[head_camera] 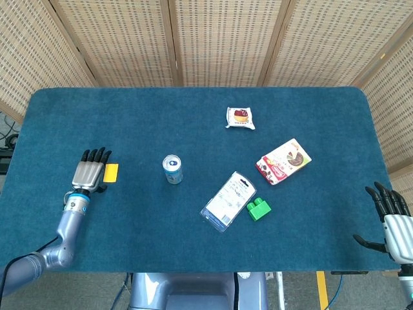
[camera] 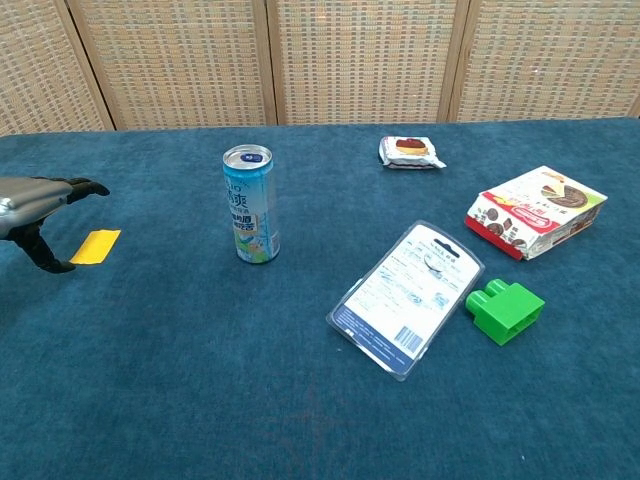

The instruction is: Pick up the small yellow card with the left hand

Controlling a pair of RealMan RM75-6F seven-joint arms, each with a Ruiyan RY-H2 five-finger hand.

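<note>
The small yellow card (head_camera: 111, 172) lies flat on the blue table cloth at the left, also seen as the yellow card (camera: 95, 246) in the chest view. My left hand (head_camera: 90, 172) hovers just left of it, fingers straight and spread, thumb down beside the card's near corner; it holds nothing. In the chest view the left hand (camera: 38, 203) reaches in from the left edge above the card. My right hand (head_camera: 391, 217) stays open at the table's front right corner, far from the card.
A light blue drink can (head_camera: 172, 169) stands upright right of the card. Further right lie a clear blister pack (head_camera: 228, 201), a green block (head_camera: 258, 209), a red and white snack box (head_camera: 283, 161) and a wrapped pastry (head_camera: 240, 117). Woven screens stand behind the table (head_camera: 193, 258).
</note>
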